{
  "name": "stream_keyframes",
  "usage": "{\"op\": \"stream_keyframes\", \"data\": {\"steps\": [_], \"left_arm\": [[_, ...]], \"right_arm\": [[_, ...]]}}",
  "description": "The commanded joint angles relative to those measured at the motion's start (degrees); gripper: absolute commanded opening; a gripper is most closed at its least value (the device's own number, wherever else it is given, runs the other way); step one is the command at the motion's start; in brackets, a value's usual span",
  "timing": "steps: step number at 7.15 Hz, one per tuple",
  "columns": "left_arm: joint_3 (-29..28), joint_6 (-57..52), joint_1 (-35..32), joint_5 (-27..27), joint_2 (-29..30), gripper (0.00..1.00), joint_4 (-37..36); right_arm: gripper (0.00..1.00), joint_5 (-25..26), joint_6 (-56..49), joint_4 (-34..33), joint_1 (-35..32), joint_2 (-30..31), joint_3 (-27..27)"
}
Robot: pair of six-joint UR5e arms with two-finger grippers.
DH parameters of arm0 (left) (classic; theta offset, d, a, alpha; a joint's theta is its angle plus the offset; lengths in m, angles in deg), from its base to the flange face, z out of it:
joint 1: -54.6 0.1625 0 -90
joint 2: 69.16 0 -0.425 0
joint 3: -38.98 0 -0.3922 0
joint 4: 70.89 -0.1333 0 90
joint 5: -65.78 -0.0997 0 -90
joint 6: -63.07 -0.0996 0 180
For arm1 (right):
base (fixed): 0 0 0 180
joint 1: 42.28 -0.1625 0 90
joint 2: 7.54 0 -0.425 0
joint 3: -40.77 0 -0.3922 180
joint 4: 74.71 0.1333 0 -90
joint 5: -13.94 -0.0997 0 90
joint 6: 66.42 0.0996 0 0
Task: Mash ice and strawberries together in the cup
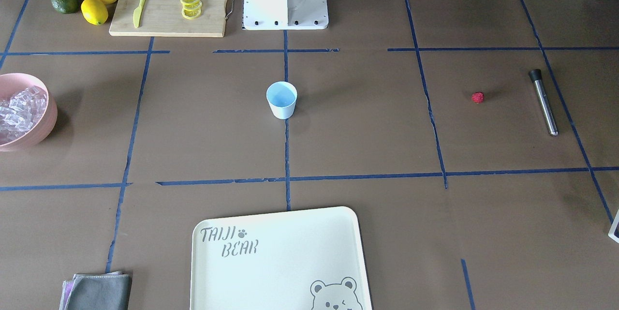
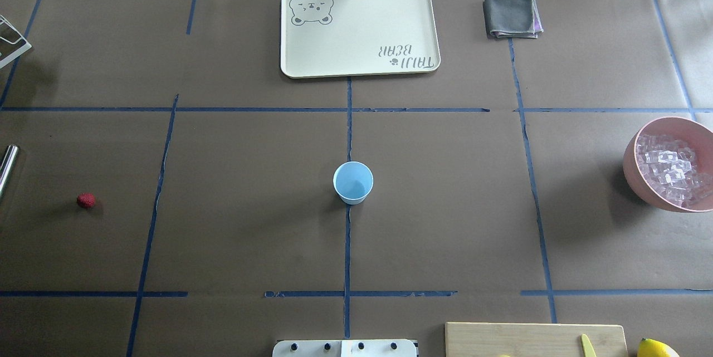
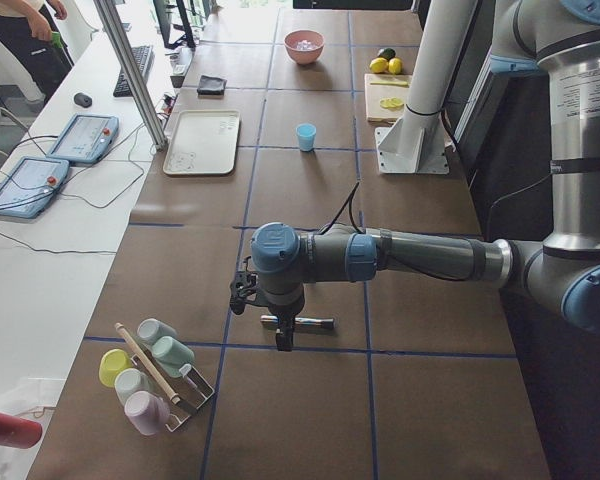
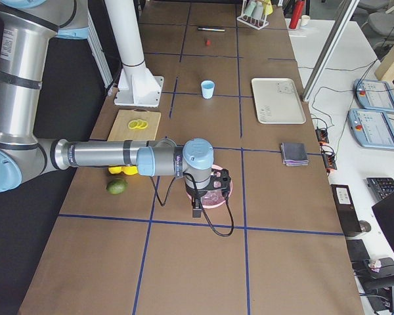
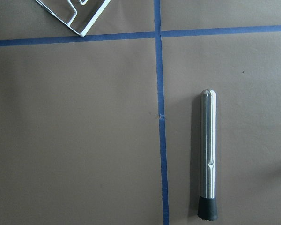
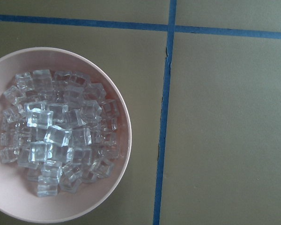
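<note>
Cream bear-printed plastic tray up front, on the operators' side of the small light blue plastic cup, upright mid-table. Small bumpy red strawberry lies well off the cup toward the left arm, with the black-tipped steel muddler beyond it and the left gripper above that. Clear ice cubes heap in the pink bowl far off the cup's other side, under the right gripper. Clenched or released? Cannot tell for either.
</note>
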Motion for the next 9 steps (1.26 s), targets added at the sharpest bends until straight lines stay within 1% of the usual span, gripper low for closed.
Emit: {"op": "stream_keyframes", "data": {"steps": [1,5,7,8,9], "left_arm": [[0.3,-1.3,0.0,0.1,-0.2,1.00,1.3],[0.6,-1.5,0.1,0.1,-0.5,1.00,1.5],[1.7,-1.5,0.1,0.2,-1.7,1.00,1.5],[1.8,-1.6,0.0,0.2,-1.8,1.00,1.6],[1.8,-1.4,0.0,0.2,-1.8,1.00,1.6]], "right_arm": [[1.00,-0.1,0.0,-0.1,0.0,0.0,-0.1],[1.00,-0.1,-0.5,0.4,0.0,0.3,-0.1],[1.00,-1.6,-0.5,0.8,0.0,0.5,-0.3],[1.00,-2.5,-0.8,1.4,1.2,0.4,-0.6],[1.00,-3.1,1.1,3.6,3.3,0.6,-0.7]]}}
